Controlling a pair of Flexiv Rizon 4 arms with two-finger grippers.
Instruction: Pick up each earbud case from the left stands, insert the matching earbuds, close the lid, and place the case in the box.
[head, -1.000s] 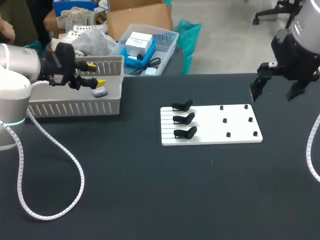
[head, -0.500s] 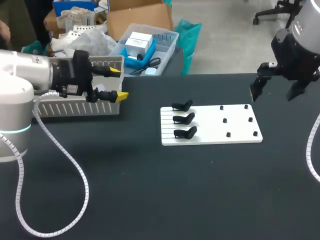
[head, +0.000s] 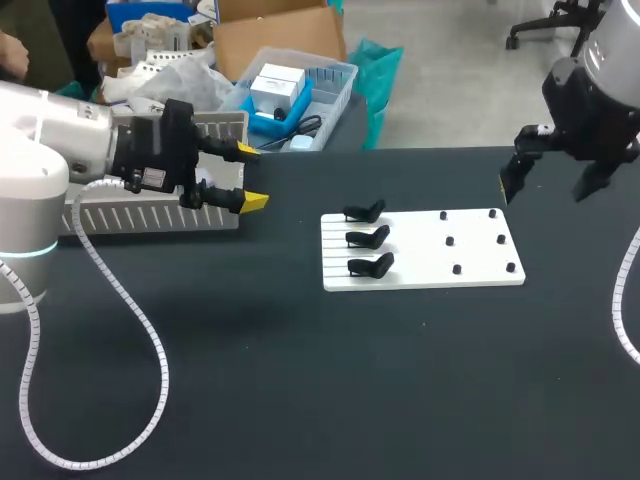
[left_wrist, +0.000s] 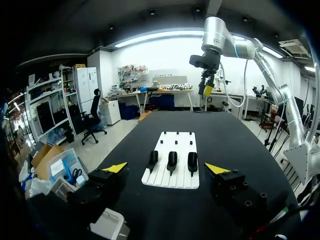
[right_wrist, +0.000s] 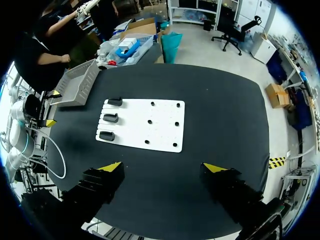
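A white board (head: 420, 252) lies mid-table with three black stands (head: 368, 238) along its left side, all bare, and several small pegs (head: 449, 241) on its right half. My left gripper (head: 250, 176) hovers open at the right end of the grey box (head: 150, 215), holding nothing. In the left wrist view the stands (left_wrist: 171, 161) are straight ahead of my left gripper (left_wrist: 166, 168). My right gripper (head: 555, 182) hangs open and high beyond the board's right end. From it, the board (right_wrist: 160, 120) lies ahead of the right gripper (right_wrist: 163, 167). A pale earbud case shows partly in the grey box.
The grey box (right_wrist: 75, 82) stands at the table's back left. My left arm's white coiled cable (head: 100, 340) loops over the near left of the black table (head: 330, 380).
My left gripper has come out of the grey box, swung right toward the board and opened wider. A pale case seen in the box earlier is now partly hidden. The right arm has kept still.
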